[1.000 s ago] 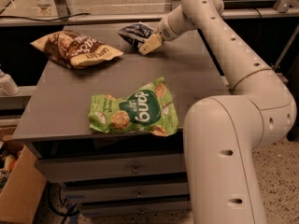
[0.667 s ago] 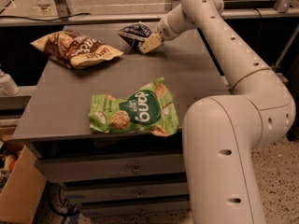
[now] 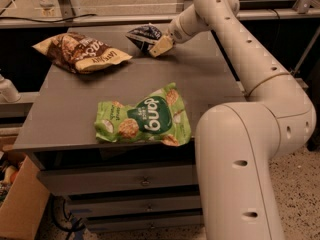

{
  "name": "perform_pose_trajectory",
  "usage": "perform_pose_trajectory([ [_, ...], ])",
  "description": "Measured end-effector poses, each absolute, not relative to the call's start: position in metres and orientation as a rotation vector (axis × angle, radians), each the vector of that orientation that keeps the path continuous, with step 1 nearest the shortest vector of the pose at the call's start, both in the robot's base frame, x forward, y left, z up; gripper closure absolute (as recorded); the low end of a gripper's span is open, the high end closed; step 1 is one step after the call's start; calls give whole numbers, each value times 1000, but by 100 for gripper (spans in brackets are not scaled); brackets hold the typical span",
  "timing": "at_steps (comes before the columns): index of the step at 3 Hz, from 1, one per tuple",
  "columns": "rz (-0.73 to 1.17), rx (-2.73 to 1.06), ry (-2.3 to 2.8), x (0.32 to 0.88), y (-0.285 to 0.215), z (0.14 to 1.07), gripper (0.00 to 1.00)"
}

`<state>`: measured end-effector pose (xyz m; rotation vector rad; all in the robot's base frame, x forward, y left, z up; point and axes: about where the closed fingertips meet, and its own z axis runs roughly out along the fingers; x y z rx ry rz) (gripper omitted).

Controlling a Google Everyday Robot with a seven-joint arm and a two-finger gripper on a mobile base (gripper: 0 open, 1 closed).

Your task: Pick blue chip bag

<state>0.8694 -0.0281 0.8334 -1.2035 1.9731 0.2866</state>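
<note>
**Gripper at blue chip bag, far side of desk**

My gripper (image 3: 161, 46) is low over the far part of the desk (image 3: 215, 79), touching the right end of the blue chip bag (image 3: 144, 35). Can't tell if it's open or clamped. The bag lies crumpled on the desk top. The yellow-and-brown bag (image 3: 80, 54) is at far left, apart from it. The green bag (image 3: 145, 121) lies near the front edge, well clear of my gripper.
</note>
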Motion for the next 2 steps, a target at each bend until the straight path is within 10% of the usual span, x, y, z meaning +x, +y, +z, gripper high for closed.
perform_pose_trajectory([
  [2, 287, -1204, 1973, 869, -28, 834, 100],
])
